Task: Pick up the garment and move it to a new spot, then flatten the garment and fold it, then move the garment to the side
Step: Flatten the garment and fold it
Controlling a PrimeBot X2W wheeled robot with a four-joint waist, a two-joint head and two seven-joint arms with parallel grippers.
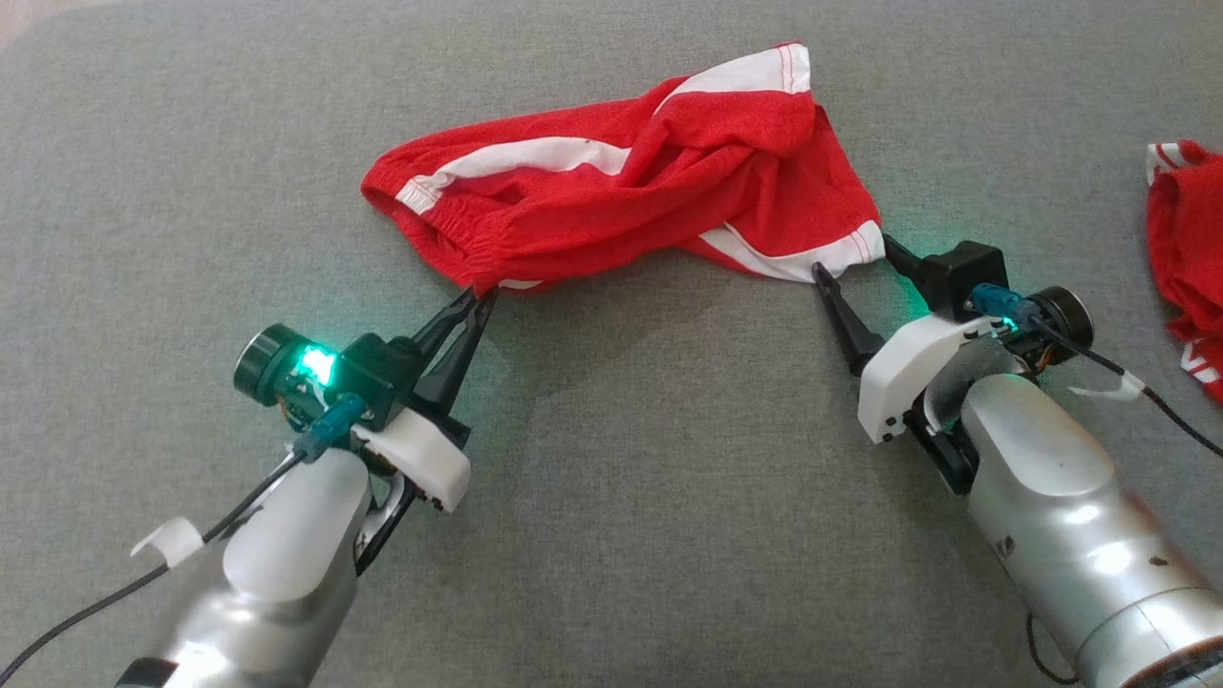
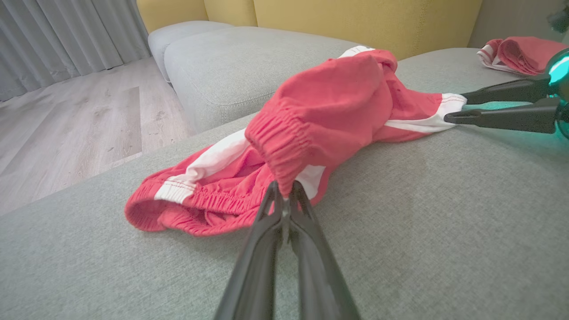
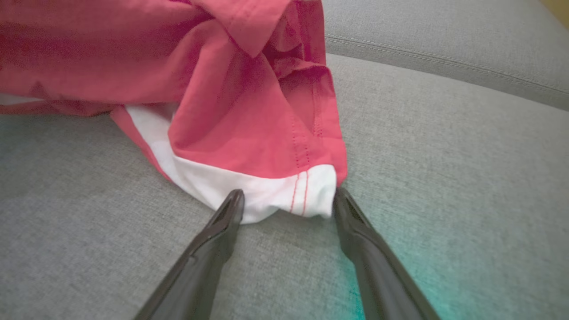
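Red shorts lie bunched on a grey cushion. The left gripper is clamped tight on their elastic waistband. The right gripper stands spread wide, its fingers straddling the white hem. Another garment lies well apart.

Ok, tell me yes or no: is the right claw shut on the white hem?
No, the right claw stands open, a finger either side of the white hem.
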